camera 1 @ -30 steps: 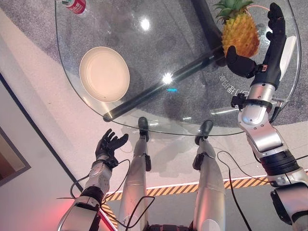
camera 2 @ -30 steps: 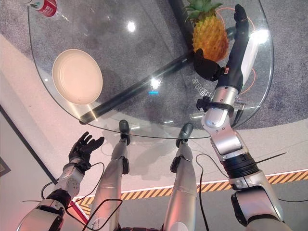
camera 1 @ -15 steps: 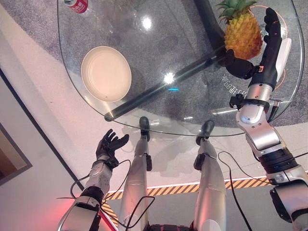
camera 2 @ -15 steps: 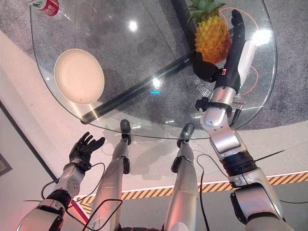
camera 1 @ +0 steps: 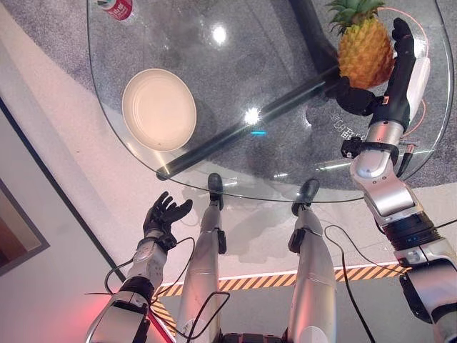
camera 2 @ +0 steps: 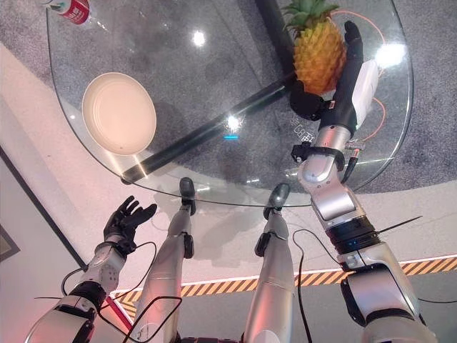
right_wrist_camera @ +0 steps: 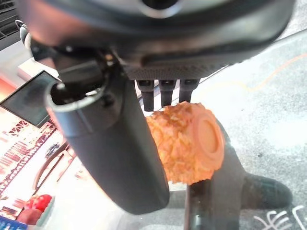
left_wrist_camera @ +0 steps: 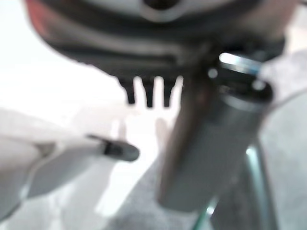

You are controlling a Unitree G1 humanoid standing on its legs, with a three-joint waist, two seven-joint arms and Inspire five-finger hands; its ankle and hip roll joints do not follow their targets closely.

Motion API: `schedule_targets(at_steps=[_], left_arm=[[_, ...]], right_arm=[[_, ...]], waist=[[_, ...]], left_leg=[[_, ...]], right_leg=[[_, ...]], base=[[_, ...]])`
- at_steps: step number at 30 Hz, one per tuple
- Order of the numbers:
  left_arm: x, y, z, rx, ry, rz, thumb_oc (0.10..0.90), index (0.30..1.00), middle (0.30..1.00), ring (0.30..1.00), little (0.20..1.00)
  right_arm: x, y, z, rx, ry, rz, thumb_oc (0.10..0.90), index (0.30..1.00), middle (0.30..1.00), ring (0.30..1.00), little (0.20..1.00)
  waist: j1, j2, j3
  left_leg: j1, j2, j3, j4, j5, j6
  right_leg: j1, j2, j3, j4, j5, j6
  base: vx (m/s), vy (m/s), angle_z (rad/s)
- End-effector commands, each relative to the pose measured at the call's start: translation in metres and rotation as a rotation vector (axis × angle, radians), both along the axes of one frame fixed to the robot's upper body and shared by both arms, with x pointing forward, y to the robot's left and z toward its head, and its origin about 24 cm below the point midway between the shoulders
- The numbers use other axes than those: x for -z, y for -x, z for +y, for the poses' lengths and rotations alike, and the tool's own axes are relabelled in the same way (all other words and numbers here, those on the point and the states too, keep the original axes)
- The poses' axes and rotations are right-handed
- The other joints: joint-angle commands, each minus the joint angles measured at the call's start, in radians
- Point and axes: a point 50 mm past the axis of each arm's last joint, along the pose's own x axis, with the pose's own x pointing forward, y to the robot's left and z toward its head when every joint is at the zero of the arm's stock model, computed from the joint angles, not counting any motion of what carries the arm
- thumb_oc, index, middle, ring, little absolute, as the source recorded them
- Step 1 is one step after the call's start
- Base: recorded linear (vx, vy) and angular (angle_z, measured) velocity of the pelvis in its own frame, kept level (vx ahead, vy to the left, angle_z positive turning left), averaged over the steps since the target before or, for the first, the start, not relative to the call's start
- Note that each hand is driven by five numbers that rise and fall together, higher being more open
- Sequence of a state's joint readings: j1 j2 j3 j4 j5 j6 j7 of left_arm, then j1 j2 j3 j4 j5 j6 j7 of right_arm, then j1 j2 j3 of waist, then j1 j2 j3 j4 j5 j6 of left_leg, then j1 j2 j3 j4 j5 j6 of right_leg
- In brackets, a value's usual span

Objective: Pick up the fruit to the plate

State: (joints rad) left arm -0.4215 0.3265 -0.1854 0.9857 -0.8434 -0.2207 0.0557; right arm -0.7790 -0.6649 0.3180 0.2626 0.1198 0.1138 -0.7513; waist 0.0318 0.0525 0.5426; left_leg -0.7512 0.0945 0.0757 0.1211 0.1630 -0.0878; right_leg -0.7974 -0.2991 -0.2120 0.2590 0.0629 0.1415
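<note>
A yellow pineapple [camera 1: 364,51] with a green crown lies at the far right of the round glass table [camera 1: 235,68]. My right hand [camera 1: 391,89] is open beside it. Its straight fingers [camera 1: 401,53] run up the fruit's right side and its thumb [camera 1: 353,100] sits at the fruit's base. In the right wrist view the pineapple [right_wrist_camera: 187,141] lies between the thumb [right_wrist_camera: 115,143] and the fingers [right_wrist_camera: 165,91]. An empty cream plate [camera 1: 158,108] rests on the table's left part. My left hand [camera 1: 163,214] hangs open below the table's near edge.
A bottle with a red label [camera 1: 114,7] stands at the table's far left rim. A dark bar [camera 1: 243,132] of the table's frame crosses under the glass between plate and pineapple. An orange cable [camera 1: 418,114] curls on the floor to the right of the fruit.
My right hand has closed in on the pineapple from the right, and its thumb now reaches the fruit's base. The camera shifted slightly. The left hand stays still.
</note>
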Motion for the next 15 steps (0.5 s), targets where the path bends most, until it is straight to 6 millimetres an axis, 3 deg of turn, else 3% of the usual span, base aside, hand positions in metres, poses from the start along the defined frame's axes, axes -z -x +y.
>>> schedule_targets(at_steps=[1, 15], left_arm=[[0.013, 0.022, 0.021, -0.031, -0.075, 0.063, 0.8, 0.9, 0.9, 0.9, 0.9], [0.01, 0.018, 0.018, -0.002, -0.084, 0.061, 0.8, 0.9, 0.9, 0.9, 0.9]], right_arm=[[-0.034, 0.009, -0.007, 0.039, 0.082, -0.129, 0.8, 0.9, 0.9, 0.9, 0.9], [-0.04, -0.004, -0.014, 0.102, 0.102, -0.043, 0.8, 0.9, 0.9, 0.9, 0.9]], waist=[[0.01, 0.029, -0.023], [0.027, 0.038, -0.023]], left_leg=[[0.002, 0.055, -0.032, 0.06, -0.039, -0.026], [0.007, 0.053, -0.034, 0.051, -0.036, -0.025]], right_leg=[[-0.029, -0.04, 0.041, 0.014, 0.071, 0.073], [-0.024, -0.045, 0.033, 0.011, 0.073, 0.073]], base=[[0.0, 0.0, 0.0], [0.0, 0.0, 0.0]])
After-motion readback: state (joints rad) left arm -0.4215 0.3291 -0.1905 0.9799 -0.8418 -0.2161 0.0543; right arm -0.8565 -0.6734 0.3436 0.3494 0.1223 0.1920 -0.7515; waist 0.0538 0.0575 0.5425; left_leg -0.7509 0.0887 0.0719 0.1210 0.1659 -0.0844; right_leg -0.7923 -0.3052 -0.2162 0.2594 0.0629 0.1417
